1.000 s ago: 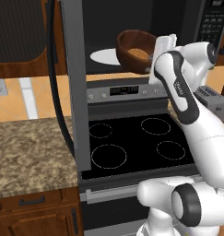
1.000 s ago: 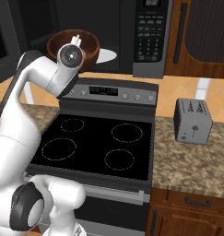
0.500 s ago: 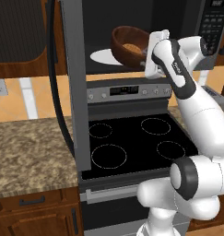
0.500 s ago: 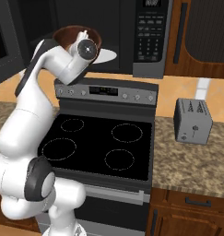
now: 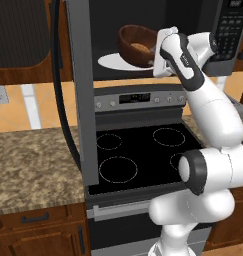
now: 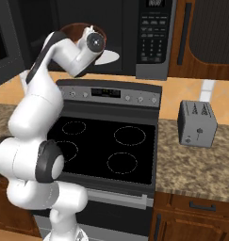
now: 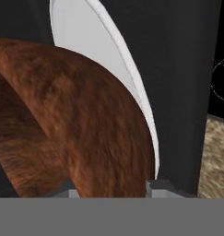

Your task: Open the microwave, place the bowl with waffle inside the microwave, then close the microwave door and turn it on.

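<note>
One bowl [image 5: 137, 46] (waffle [image 5: 138, 47] inside), clamped at its rim by the gripper [image 5: 158, 55], hanging over the turntable plate [image 5: 110, 62] just below, within the open microwave [image 6: 156, 37]. Step: placing. Next, probably: lower, release, withdraw, shut microwave door [image 5: 82, 90].

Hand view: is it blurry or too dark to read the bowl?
Hand view: sharp and evenly lit, the bowl just crowds the lens. Left base view: no glare, the waffle shows inside. Right base view: the microwave cavity is dark.
</note>
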